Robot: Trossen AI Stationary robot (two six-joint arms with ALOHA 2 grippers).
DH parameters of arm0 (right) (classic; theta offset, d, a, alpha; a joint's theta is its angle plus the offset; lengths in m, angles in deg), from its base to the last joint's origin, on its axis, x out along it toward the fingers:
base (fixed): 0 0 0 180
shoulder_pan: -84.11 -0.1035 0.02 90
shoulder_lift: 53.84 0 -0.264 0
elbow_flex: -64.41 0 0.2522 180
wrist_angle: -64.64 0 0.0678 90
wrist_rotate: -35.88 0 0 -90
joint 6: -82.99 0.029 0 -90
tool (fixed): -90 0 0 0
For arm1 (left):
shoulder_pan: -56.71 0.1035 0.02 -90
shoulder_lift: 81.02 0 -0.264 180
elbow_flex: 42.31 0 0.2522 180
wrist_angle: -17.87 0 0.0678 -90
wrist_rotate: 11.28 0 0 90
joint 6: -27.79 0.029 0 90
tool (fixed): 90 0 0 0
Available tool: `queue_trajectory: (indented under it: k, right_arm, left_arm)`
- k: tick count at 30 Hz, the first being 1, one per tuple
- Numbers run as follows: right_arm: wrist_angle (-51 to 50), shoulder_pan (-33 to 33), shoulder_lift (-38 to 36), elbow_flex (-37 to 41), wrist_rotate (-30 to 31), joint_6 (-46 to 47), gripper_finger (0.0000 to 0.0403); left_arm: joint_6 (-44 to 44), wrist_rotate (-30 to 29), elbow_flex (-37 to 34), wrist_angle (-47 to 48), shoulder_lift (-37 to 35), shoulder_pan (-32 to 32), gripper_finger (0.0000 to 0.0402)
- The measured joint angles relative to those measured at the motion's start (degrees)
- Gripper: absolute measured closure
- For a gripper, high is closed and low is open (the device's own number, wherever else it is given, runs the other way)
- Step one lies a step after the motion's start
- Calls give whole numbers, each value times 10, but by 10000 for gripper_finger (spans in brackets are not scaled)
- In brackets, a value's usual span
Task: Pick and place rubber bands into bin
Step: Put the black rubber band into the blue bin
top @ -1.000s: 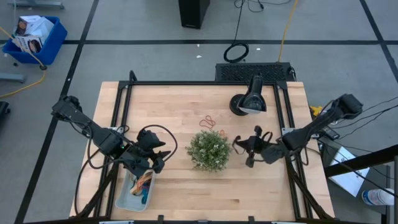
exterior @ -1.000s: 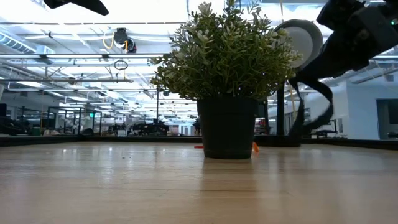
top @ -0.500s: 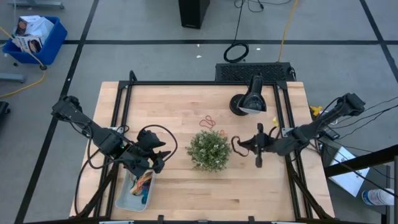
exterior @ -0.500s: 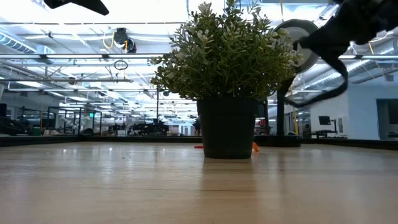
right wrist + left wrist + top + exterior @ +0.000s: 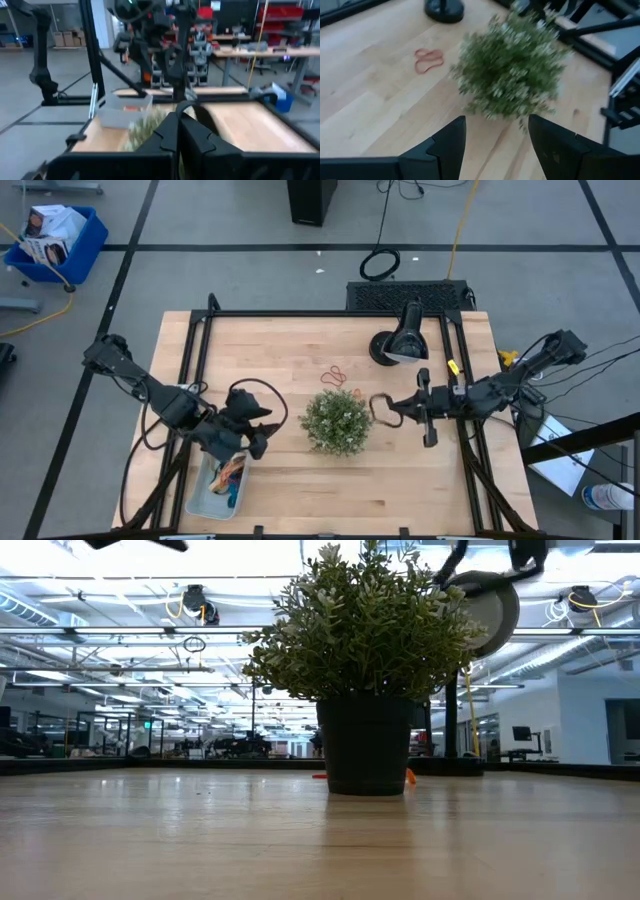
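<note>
High view: rubber bands (image 5: pixel 338 374), thin orange-red loops, lie on surface (image 5: pixel 290 350) just behind plant (image 5: pixel 335 420); more in pale bin (image 5: pixel 203 498) at front-left corner. Vs 1 s ago, right pincer (image 5: pixel 377 406) swung up & back, pressed together, a dark loop at its tip. Left pincer (image 5: pixel 258 432) spread, empty, over table between bin and plant.

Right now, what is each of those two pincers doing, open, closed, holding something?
Left pincer: open, empty, above the table between the bin and the plant.
Right pincer: closed, with a dark loop that looks like a rubber band at its tip.
</note>
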Motion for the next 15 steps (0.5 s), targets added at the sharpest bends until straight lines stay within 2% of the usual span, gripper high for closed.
queue_trajectory:
  k: [7, 10, 15]
  right_arm:
    - [-9, 5, 68, -101, -74, -52, 403]
    - [-9, 5, 114, -139, -75, -61, 403]
    - [-9, 5, 196, -189, -75, -72, 403]
  left_arm:
    - [109, 1, 0, -112, 0, 27, 178]
    - [147, 4, 0, -165, 0, 45, 179]
    - [226, 54, 0, -236, 0, 73, 178]
